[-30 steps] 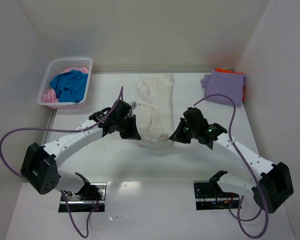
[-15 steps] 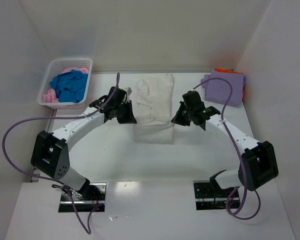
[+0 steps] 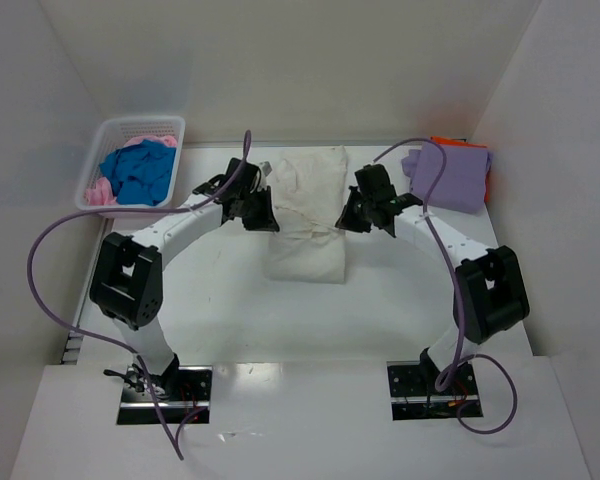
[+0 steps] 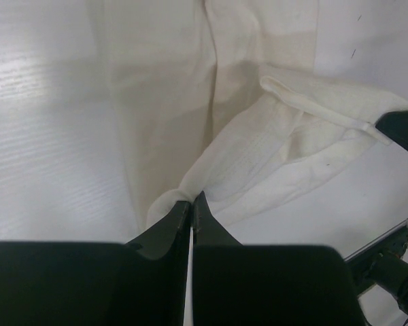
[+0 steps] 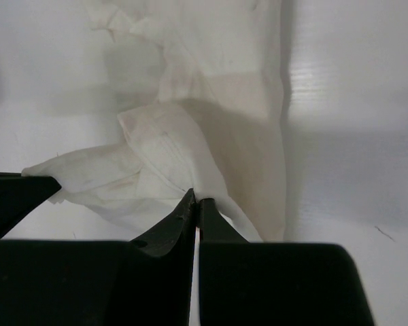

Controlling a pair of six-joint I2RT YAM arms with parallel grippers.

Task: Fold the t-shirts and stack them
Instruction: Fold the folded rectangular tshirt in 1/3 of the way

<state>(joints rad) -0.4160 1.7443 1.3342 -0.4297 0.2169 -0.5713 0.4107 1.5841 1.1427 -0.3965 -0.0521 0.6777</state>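
Soft creased cream-white t-shirt (image 3: 305,258), bunched edges pinched in left end effector (image 4: 192,197) and right end effector (image 5: 196,196).

Noted: cream-white shirt (image 3: 305,215) on white surface (image 3: 230,300); lavender shirt (image 3: 450,178); orange shirt (image 3: 450,141); blue shirt (image 3: 138,172); pink shirt (image 3: 100,192); white lattice basket (image 3: 140,121).

The white surface (image 3: 230,310) carries a cream-white t-shirt (image 3: 305,255) in its middle, its near part folded flat and its far part rumpled. A white lattice basket (image 3: 105,135) stands at the far left corner. At the far right lies a folded lavender t-shirt (image 3: 450,175), an orange one (image 3: 445,141) peeking out beneath.
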